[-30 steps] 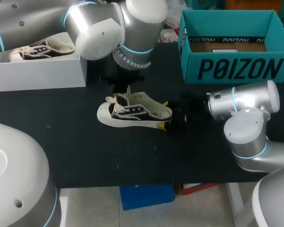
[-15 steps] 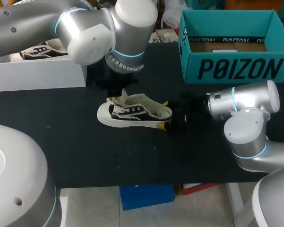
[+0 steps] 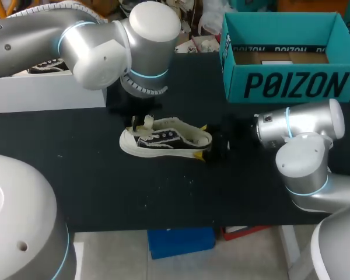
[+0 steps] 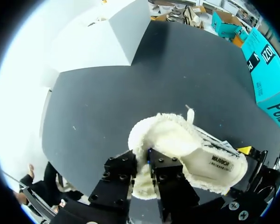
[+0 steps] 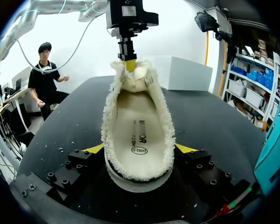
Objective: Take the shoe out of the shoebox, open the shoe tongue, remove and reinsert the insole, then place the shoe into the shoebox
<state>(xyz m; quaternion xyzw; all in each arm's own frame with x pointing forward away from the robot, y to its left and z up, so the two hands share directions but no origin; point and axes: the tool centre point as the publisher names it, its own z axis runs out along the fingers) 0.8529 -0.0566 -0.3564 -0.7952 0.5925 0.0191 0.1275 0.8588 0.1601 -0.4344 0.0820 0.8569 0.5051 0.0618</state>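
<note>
Leftward and lower goes my left arm over the past second, and with it the tongue (image 3: pixel 147 121), which stood nearly upright before and now lies pulled toward the toe. My left gripper (image 4: pixel 143 163) is clamped on the fleecy edge of that tongue, both fingers pressing it from either side. The shoe (image 3: pixel 166 139) itself has not shifted. It sits on its sole in the middle of the black table (image 3: pixel 105 186), well apart from the teal shoebox (image 3: pixel 286 81), toe toward my left arm. My right gripper (image 5: pixel 140 149) has stayed put, its yellow tips against the two sides of the heel, holding the shoe in place.

By my judgement the tongue step is all but done. The mouth of the shoe now gapes wide, and from the right wrist the insole (image 5: pixel 139 126) shows bare along most of its length — still seated inside, not yet lifted. Taking it out looks like the next step.
</note>
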